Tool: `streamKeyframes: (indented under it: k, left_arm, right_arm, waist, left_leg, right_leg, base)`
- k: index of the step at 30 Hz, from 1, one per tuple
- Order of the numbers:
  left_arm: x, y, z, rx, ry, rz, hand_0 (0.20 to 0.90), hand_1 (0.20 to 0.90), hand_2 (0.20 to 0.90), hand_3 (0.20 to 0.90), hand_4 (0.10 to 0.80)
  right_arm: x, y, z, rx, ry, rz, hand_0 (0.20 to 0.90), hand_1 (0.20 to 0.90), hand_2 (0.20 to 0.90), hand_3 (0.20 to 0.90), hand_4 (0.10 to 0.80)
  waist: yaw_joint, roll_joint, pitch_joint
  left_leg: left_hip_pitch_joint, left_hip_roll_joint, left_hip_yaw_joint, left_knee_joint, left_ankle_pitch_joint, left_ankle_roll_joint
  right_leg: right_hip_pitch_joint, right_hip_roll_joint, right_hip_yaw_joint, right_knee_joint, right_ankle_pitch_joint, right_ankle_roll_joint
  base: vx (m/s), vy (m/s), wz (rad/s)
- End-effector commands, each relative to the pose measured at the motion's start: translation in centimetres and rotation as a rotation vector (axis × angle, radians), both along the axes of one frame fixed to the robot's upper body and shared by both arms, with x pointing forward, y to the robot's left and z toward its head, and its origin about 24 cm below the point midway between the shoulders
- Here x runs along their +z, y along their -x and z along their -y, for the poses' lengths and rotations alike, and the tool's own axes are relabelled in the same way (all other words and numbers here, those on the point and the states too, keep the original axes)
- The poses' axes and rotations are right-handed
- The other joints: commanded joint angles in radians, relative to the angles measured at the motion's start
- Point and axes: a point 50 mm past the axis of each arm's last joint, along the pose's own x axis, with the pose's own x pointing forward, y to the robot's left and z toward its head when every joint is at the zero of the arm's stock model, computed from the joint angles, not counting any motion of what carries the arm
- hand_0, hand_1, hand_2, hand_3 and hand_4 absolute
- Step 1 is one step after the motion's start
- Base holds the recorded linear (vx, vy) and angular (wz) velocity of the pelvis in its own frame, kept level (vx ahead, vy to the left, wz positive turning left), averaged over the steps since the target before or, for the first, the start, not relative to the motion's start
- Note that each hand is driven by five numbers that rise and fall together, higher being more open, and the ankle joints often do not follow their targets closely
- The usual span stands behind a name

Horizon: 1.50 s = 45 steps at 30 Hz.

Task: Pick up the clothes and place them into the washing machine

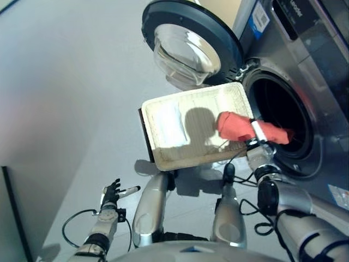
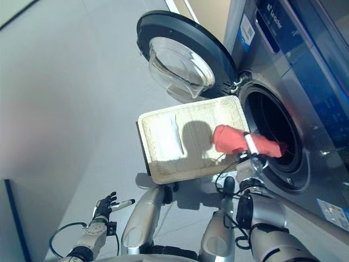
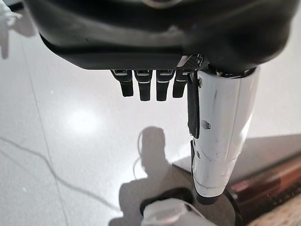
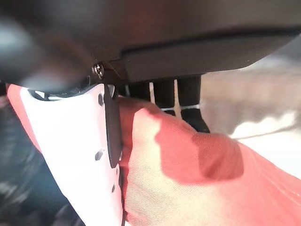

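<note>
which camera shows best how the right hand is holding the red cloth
The right wrist view: the right hand fills it, with its white-covered thumb and dark fingers clamped on the red cloth. Both eye views show the cloth only from above, held at the washing machine's open drum, with the hand mostly hidden. The left wrist view shows no cloth.

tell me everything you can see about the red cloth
The red cloth is a soft, woven-looking coral-red piece, bunched and creased. The right hand is curled round it, thumb pressed against the fabric. It hangs between the right edge of the white basket and the dark drum opening of the washing machine, one end already reaching over the opening. How far inside it goes cannot be told.
</note>
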Motion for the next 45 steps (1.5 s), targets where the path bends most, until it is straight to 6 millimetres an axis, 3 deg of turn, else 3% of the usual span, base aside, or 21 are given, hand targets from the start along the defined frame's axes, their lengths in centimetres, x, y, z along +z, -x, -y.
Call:
streamKeyframes:
  k: [1,2,3,4,7,12,18,22,28,36,38,44,45]
  left_arm:
    - [-1.2,2.1,1.7,-0.025,0.031,-0.064,0.9,0.9,0.9,0.9,0.8]
    - [-1.2,2.2,1.9,-0.026,0.036,-0.065,0.9,0.9,0.9,0.9,0.8]
    - [-1.2,2.1,1.9,-0.026,0.038,-0.063,0.9,0.9,0.9,0.9,0.8]
    - [-1.4,2.4,2.4,-0.024,0.058,-0.071,0.9,0.9,0.9,0.9,0.8]
    - [-1.8,2.9,2.9,0.002,0.09,-0.088,0.9,0.9,0.9,0.9,0.8]
    - [-2.0,3.6,3.3,0.033,0.12,-0.101,0.9,0.9,0.9,0.9,0.8]
    - [-1.8,3.6,2.4,0.046,0.107,-0.082,0.9,0.9,0.9,0.9,0.8]
    - [-1.8,4.2,1.3,0.059,0.083,-0.089,0.9,0.9,0.9,0.9,0.8]
    - [-2.0,4.6,1.4,0.064,0.086,-0.105,0.9,0.9,0.9,0.9,0.8]
    - [-1.9,3.6,2.3,0.022,0.101,-0.094,0.9,0.9,0.9,0.9,0.8]
    - [-1.9,3.5,2.5,0.014,0.107,-0.092,0.9,0.9,0.9,0.9,0.8]
    - [-2.0,3.7,2.5,-0.003,0.104,-0.112,0.9,0.9,0.9,0.9,0.8]
    - [-2.0,4.0,2.2,0.002,0.097,-0.118,0.9,0.9,0.9,0.9,0.8]
  right_arm:
    - [10.4,-3.0,2.9,-0.108,0.141,0.331,0.2,0.2,0.2,0.2,0.3]
    - [12.2,-3.5,3.0,-0.114,0.16,0.376,0.2,0.2,0.2,0.2,0.3]
    - [12.3,-3.5,2.9,-0.115,0.163,0.377,0.2,0.2,0.2,0.2,0.3]
    - [15.1,-4.0,2.9,-0.13,0.183,0.45,0.2,0.2,0.2,0.2,0.3]
    - [18.5,-4.5,2.7,-0.142,0.227,0.518,0.2,0.2,0.2,0.2,0.3]
    - [21.9,-4.5,2.7,-0.16,0.292,0.579,0.2,0.2,0.2,0.2,0.3]
    - [25.1,-4.3,2.4,-0.158,0.342,0.666,0.2,0.2,0.2,0.2,0.3]
    - [27.4,-3.6,2.0,-0.181,0.343,0.772,0.2,0.2,0.2,0.2,0.3]
    - [26.9,-3.6,1.5,-0.193,0.283,0.801,0.2,0.2,0.2,0.2,0.3]
    - [20.3,-4.4,0.8,-0.194,0.091,0.705,0.2,0.2,0.2,0.2,0.3]
    - [19.5,-4.4,0.7,-0.198,0.072,0.692,0.2,0.2,0.2,0.2,0.3]
    - [19.7,-4.4,0.9,-0.207,0.062,0.696,0.2,0.2,0.2,0.2,0.3]
    - [20.9,-4.3,0.9,-0.202,0.083,0.725,0.2,0.2,0.2,0.2,0.3]
  waist:
    - [-0.02,0.163,0.039]
    - [-0.023,0.173,0.039]
    - [-0.023,0.175,0.039]
    - [-0.032,0.197,0.039]
    - [-0.047,0.231,0.039]
    - [-0.075,0.281,0.039]
    - [-0.077,0.281,0.039]
    - [-0.097,0.281,0.039]
    - [-0.129,0.281,0.039]
    - [-0.167,0.281,0.039]
    - [-0.17,0.281,0.039]
    - [-0.177,0.281,0.039]
    - [-0.175,0.281,0.039]
  left_leg:
    - [0.131,0.088,-0.132,-0.242,0.191,-0.245]
    - [0.129,0.086,-0.131,-0.245,0.191,-0.247]
    - [0.127,0.086,-0.131,-0.245,0.191,-0.247]
    - [0.116,0.083,-0.127,-0.25,0.191,-0.249]
    - [0.098,0.079,-0.121,-0.248,0.191,-0.249]
    - [0.085,0.067,-0.106,-0.258,0.188,-0.247]
    - [0.089,0.024,-0.069,-0.291,0.188,-0.225]
    - [0.104,-0.021,-0.036,-0.309,0.192,-0.217]
    - [0.128,-0.066,-0.002,-0.328,0.188,-0.204]
    - [0.167,-0.094,-0.004,-0.35,0.193,-0.207]
    - [0.172,-0.097,-0.006,-0.355,0.192,-0.207]
    - [0.18,-0.1,0.001,-0.362,0.19,-0.202]
    - [0.183,-0.099,0.002,-0.364,0.186,-0.2]
  right_leg:
    - [0.071,0.001,0.013,-0.004,0.001,-0.006]
    - [0.064,-0.003,0.015,-0.004,0.002,-0.005]
    - [0.061,-0.003,0.016,-0.004,0.002,-0.004]
    - [0.044,-0.01,0.02,-0.003,0.005,-0.002]
    - [0.021,-0.022,0.033,0.0,0.009,0.001]
    - [-0.017,-0.045,0.052,0.012,0.009,0.011]
    - [-0.054,-0.099,0.085,0.019,-0.002,0.033]
    - [-0.075,-0.161,0.126,0.036,-0.004,0.056]
    - [-0.102,-0.218,0.177,0.051,-0.006,0.079]
    - [-0.097,-0.237,0.204,0.047,-0.026,0.094]
    - [-0.098,-0.24,0.207,0.046,-0.032,0.097]
    - [-0.105,-0.243,0.215,0.053,-0.04,0.104]
    - [-0.106,-0.243,0.215,0.055,-0.039,0.105]
  base:
    - [0.005,0.037,-0.08]
    - [0.003,0.025,-0.1]
    - [0.004,0.005,-0.13]
    - [0.009,0.004,-0.1]
    - [0.02,0.015,0.01]
    - [0.023,0.023,-0.04]
    - [0.03,0.013,-0.15]
    - [0.064,0.043,-0.04]
    - [0.049,0.052,-0.09]
    - [0.019,0.016,-0.06]
    - [-0.003,-0.013,-0.12]
    - [0.002,-0.011,-0.08]
    - [0.001,-0.029,-0.12]
